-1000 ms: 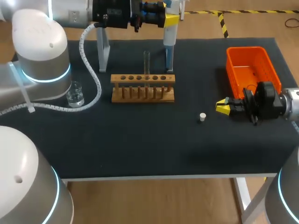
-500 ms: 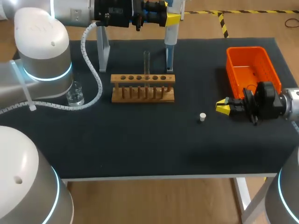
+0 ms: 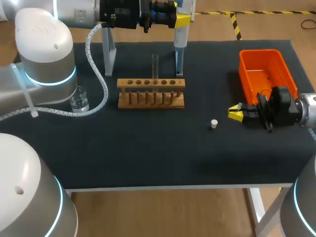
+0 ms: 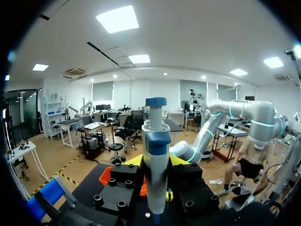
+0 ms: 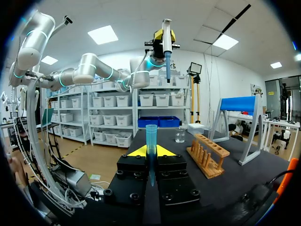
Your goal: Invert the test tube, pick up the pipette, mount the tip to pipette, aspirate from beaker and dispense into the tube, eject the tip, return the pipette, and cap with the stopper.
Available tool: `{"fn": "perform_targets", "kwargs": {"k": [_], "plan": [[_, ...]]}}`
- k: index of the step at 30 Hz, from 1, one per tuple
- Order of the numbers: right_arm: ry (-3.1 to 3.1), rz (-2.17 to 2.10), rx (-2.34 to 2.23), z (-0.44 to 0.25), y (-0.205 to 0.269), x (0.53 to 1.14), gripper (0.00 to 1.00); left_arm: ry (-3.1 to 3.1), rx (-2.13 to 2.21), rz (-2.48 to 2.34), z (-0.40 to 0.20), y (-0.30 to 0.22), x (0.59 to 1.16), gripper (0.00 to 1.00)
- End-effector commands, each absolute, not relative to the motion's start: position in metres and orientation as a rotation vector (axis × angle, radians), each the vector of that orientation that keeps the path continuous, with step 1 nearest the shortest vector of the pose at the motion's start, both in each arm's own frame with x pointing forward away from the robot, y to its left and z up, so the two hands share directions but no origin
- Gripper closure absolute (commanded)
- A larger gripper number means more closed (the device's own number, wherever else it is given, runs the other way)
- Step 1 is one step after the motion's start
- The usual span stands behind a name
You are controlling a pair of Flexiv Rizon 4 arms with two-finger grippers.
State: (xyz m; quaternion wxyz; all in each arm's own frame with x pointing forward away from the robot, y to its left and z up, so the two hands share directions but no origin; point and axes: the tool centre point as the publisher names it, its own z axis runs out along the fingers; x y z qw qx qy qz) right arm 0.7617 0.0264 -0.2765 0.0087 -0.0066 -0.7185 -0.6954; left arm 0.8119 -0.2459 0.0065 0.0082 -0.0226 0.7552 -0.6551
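Observation:
At the back of the table my left gripper (image 3: pixel 178 20) is shut on the white and blue pipette (image 3: pixel 179 44), which hangs upright behind the wooden rack (image 3: pixel 150 92). The left wrist view shows the pipette (image 4: pixel 156 141) clamped between the yellow tips of that gripper (image 4: pixel 156 162). A clear test tube (image 3: pixel 155 65) stands upright in the rack. My right gripper (image 3: pixel 236 113) hovers low at the right, in front of the orange bin, shut on a blue pipette tip (image 5: pixel 151 136) that stands up between its fingers (image 5: pixel 151 153). A small white stopper (image 3: pixel 214 124) lies just left of it. The glass beaker (image 3: pixel 79 99) sits at the far left.
An orange bin (image 3: pixel 281 64) stands at the right rear. A grey leg of the pipette stand (image 3: pixel 109 54) rises at the back left, beside my left arm's white cable (image 3: pixel 101 84). In the right wrist view the rack (image 5: pixel 207 155) lies ahead of my gripper, to its right.
My left arm with the pipette has edged slightly to the right. The right arm and the things on the table have not moved.

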Motion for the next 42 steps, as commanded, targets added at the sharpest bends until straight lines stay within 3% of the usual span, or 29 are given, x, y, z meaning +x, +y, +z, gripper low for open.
{"fn": "perform_targets", "kwargs": {"k": [1, 6, 42], "plan": [[-2.246, -2.174, -0.021, -0.277, 0.026, 0.761, 1.00, 2.364, -0.069, -2.047, 0.008, -0.246, 0.813, 1.00], [-2.246, -2.174, -0.021, -0.277, 0.026, 0.761, 1.00, 2.364, -0.069, -2.047, 0.008, -0.246, 0.813, 1.00], [-2.257, -2.155, 0.156, -0.263, 0.158, 0.813, 1.00, 2.364, -0.069, -2.047, 0.008, -0.246, 0.813, 1.00]]}}
